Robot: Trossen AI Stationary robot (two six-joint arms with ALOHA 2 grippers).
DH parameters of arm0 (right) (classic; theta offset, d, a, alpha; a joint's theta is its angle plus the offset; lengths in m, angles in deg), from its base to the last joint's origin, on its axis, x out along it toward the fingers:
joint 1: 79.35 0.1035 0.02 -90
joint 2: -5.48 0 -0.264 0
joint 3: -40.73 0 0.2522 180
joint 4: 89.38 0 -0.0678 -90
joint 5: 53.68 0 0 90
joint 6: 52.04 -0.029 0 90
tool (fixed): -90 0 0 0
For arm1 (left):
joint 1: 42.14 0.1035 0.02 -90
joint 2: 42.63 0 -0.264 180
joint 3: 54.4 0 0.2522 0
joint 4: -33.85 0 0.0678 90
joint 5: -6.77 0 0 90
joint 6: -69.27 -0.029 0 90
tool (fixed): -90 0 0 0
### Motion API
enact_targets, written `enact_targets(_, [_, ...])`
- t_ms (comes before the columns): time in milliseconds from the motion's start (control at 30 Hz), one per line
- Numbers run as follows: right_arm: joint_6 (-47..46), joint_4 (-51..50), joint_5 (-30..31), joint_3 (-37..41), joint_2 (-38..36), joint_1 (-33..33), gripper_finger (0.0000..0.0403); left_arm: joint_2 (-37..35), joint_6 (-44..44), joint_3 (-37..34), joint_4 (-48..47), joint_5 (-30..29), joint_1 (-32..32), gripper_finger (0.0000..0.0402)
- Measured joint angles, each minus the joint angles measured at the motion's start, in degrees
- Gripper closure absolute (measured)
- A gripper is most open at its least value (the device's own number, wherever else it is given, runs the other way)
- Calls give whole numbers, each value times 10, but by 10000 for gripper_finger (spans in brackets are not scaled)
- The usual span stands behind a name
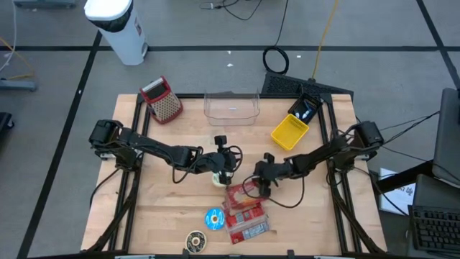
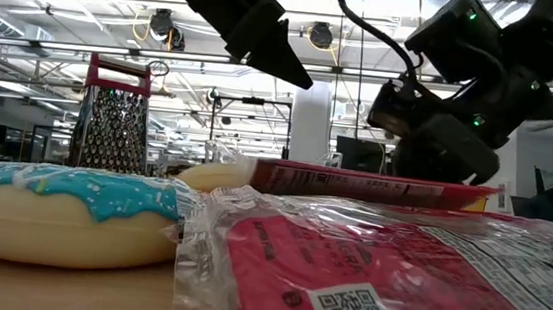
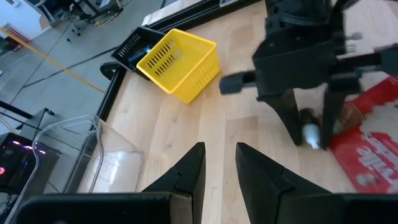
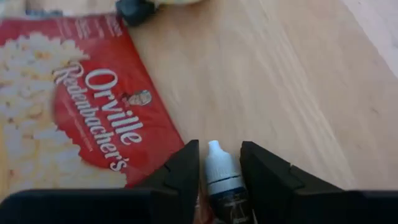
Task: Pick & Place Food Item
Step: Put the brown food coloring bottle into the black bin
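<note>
The right gripper (image 4: 216,169) seems part open around a small dropper bottle (image 4: 222,177) beside the popcorn bag (image 4: 87,106); the slim bottle could slip.

two dark arms (image 1: 154,149) trailing black cables; small green lights glow on one.

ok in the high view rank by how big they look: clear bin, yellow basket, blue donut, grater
1. clear bin
2. yellow basket and grater, too alike to rank
3. blue donut, clearly smallest
</note>
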Motion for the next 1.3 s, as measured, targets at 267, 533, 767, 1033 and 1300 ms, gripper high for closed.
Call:
enact_targets(267, [24,-73,0,1,-74,-7,314,0,0,0,-1,0,0,311])
enact_targets(533, [76,-130,2,1,-86,-10,299,0,0,0,-1,0,0,311])
enact_targets(767, [108,-142,2,1,-86,-11,276,0,0,0,-1,0,0,311])
enact_targets(1033, [123,-139,2,13,-84,-27,281,0,0,0,0,0,0,311])
enact_targets(1300, [119,-116,-2,38,-85,-33,309,0,-1,0,0,0,0,311])
